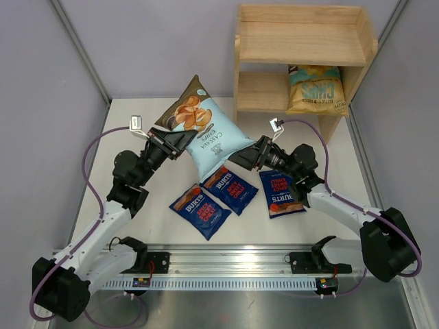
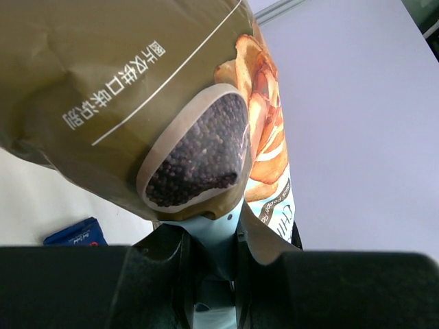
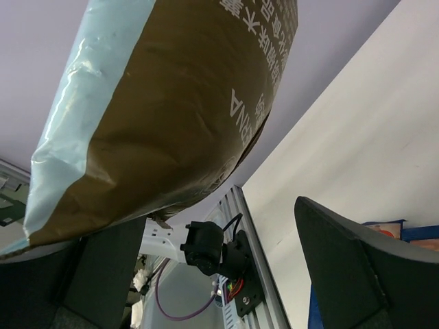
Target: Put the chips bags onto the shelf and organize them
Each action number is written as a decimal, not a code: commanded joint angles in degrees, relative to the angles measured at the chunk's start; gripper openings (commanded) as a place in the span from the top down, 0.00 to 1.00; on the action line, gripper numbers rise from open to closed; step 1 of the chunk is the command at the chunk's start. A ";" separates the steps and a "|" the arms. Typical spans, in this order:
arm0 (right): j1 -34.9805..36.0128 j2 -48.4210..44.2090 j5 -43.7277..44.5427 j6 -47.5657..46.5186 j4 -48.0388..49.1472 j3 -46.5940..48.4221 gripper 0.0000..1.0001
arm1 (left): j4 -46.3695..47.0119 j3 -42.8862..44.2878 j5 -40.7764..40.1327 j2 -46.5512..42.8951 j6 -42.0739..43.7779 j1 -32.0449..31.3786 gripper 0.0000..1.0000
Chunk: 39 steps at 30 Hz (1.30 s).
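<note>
Top view: table (image 1: 240, 229) with the shelf (image 1: 295, 41) standing at its 1 o'clock corner, open side facing the arms. Upper tier bare. Lower tier holds the yellow-gold bag (image 1: 315, 89), upright at the right end, with free board to its 9 o'clock. The light blue bag (image 1: 209, 133) is at table centre, apparently lifted off the surface and tilted, between the two arms and at 7 o'clock from the shelf. Three dark blue Burts bags lie flat on the table at its 6 o'clock: left one (image 1: 200, 210), middle one (image 1: 230, 190) just beside it, right one (image 1: 281, 193) slightly apart under the right arm. Left gripper (image 1: 182, 142) meets the light blue bag at its 9 o'clock edge. In the left wrist view its fingers are pinched together on the bag's seam (image 2: 209, 257). Right gripper (image 1: 241, 157) sits at the bag's 4 o'clock corner. In the right wrist view its fingers stand wide apart, the bag (image 3: 178, 103) over the left finger and nothing caught between them. Judgement: step in hand is carrying the second bag to the shelf, with one bag placed and three waiting. Next move calls for the right gripper closing on the bag and the left letting go, then travel toward 1 o'clock, keeping the bag high enough to clear the lower tier's front edge, then setting it upright at 9 o'clock of the yellow-gold bag. The single-sided pinch could let the bag swing.
</note>
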 commanded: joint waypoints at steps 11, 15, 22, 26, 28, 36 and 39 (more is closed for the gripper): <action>0.64 -6.44 -4.15 2.07 13.28 -2.20 0.03 | -0.78 -0.45 -5.17 -1.27 5.42 -3.95 0.86; 0.64 -8.46 -5.73 2.07 12.57 -3.96 0.03 | -0.44 -1.24 -6.76 -1.71 5.33 -3.95 0.86; 0.64 -10.66 -4.69 2.42 10.82 -4.32 0.02 | 3.61 -2.91 -5.71 0.22 4.10 -5.19 0.87; 0.64 -12.59 1.29 -0.90 -4.53 -1.60 0.01 | 5.54 -2.65 -4.48 -0.31 4.45 -5.62 0.87; 0.64 -13.47 5.92 -0.92 -9.37 -1.07 0.01 | 8.33 -2.82 -3.25 -0.22 4.80 -6.15 0.87; 0.64 -13.30 13.25 1.18 -14.24 -0.01 0.01 | 19.07 -5.28 0.00 3.29 1.56 -9.66 0.87; 0.64 -13.21 13.86 2.15 -12.40 -1.23 0.07 | 21.01 -4.94 0.97 5.05 1.72 -11.42 0.87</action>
